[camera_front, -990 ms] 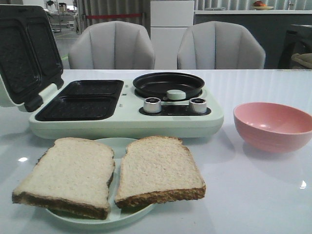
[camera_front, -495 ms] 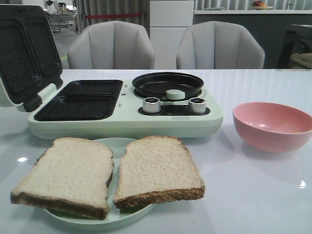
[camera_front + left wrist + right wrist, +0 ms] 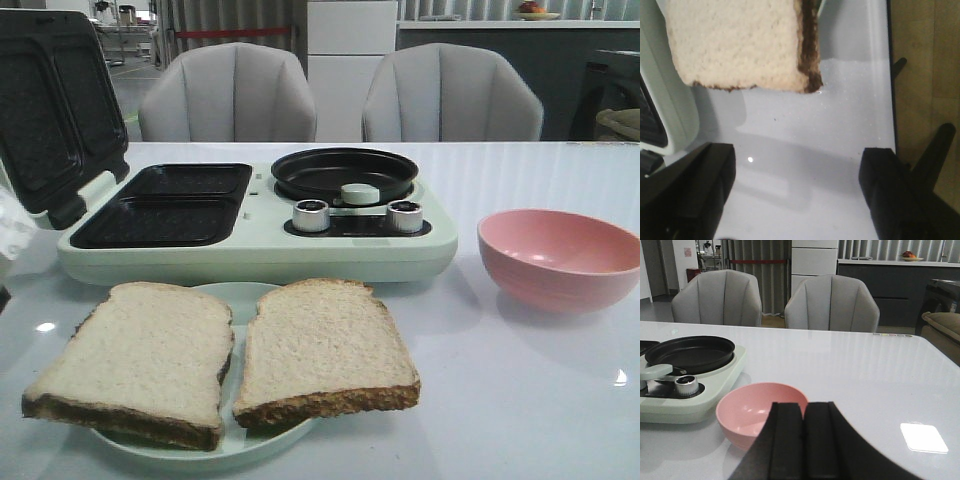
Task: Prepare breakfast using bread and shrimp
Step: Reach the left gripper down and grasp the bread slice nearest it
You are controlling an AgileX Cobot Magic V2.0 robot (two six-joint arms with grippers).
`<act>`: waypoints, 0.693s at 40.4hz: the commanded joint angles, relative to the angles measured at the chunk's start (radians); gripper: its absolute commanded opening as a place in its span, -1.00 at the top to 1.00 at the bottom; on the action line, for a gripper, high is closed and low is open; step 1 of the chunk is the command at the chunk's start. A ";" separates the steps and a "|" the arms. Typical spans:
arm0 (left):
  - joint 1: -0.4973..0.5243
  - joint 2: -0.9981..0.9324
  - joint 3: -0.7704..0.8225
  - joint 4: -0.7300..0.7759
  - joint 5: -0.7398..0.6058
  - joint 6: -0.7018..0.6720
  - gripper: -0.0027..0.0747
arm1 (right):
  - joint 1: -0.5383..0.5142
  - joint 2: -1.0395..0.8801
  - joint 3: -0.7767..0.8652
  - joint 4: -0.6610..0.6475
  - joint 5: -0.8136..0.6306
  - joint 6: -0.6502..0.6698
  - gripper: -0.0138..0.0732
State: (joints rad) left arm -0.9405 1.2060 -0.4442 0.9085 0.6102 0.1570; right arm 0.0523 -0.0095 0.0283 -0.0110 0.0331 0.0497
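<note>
1. A pale green breakfast maker (image 3: pixel 260 245) sat on the glossy white table (image 3: pixel 520 400). Its hinged lid (image 3: pixel 55 100) stood open at its left end, over two dark sandwich plates (image 3: pixel 170 205).
2. A round black frying pan (image 3: pixel 345 172) occupied the breakfast maker's right half, with two silver knobs (image 3: pixel 312 215) along the front edge.
3. Just in front of the breakfast maker lay a pale green round plate (image 3: pixel 215 450) carrying two square slices of beige, brown-crusted bread (image 3: pixel 320 350), side by side and nearly touching.
4. A pink round bowl (image 3: pixel 560 258) stood to the right of the breakfast maker, a little apart from it. No shrimp could be made out in it.
5. The left gripper (image 3: pixel 795 195) hung over bare table by the corner of one bread slice (image 3: pixel 740 42), its black fingers (image 3: pixel 695 195) spread wide with nothing between them.
6. The right gripper (image 3: pixel 802 440) was mostly closed, with the pink bowl (image 3: pixel 757 410) just beyond its tips.
</note>
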 commanded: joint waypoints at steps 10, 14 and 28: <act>-0.025 0.135 -0.126 0.069 -0.006 -0.009 -0.55 | -0.005 -0.020 -0.002 -0.011 -0.102 -0.005 0.76; -0.037 0.176 -0.141 0.078 -0.003 -0.009 -0.55 | -0.005 -0.020 -0.002 -0.011 -0.102 -0.005 0.76; -0.061 0.263 -0.146 0.128 -0.003 -0.009 -0.54 | -0.005 -0.020 -0.002 -0.011 -0.102 -0.005 0.76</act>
State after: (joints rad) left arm -0.9952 1.4780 -0.5644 0.9949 0.5862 0.1570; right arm 0.0523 -0.0095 0.0283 -0.0110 0.0331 0.0497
